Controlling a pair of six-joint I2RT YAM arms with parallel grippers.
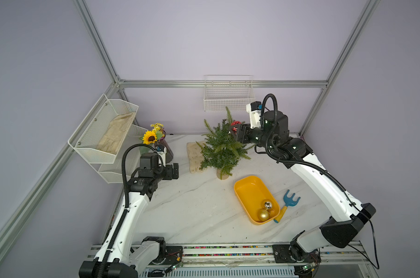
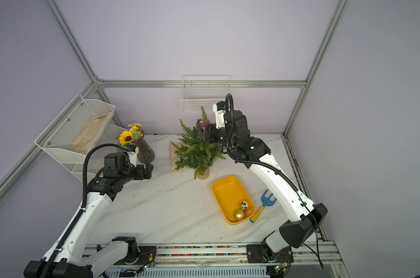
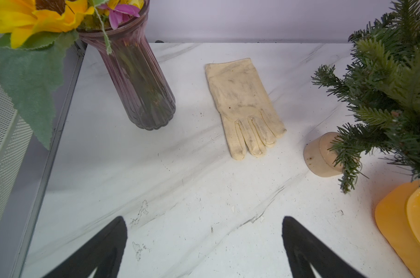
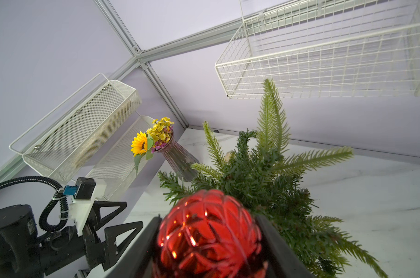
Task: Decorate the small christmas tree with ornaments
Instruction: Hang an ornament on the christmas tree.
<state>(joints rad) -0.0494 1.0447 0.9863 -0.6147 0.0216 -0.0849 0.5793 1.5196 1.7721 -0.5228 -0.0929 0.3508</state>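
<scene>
The small christmas tree (image 1: 222, 146) (image 2: 195, 149) stands on its beige base at the back middle of the marble table. My right gripper (image 1: 233, 131) (image 4: 207, 217) is shut on the red faceted ornament (image 4: 209, 231) (image 1: 234, 127), held against the tree's upper branches on its right side. Two gold ornaments, one matte (image 1: 263, 215) and one mirrored (image 1: 267, 205), lie in the near end of the yellow tray (image 1: 240, 185). My left gripper (image 1: 175, 171) (image 3: 204, 219) hovers open over bare table left of the tree, with nothing between its fingers.
A cream glove (image 1: 193, 154) (image 3: 245, 106) lies just left of the tree. The purple vase (image 1: 168, 150) with a sunflower stands at the back left. A blue-and-yellow toy rake (image 1: 287, 204) lies right of the tray. A wire basket (image 1: 228, 96) hangs above the tree; a mesh shelf (image 1: 103, 130) is on the left wall.
</scene>
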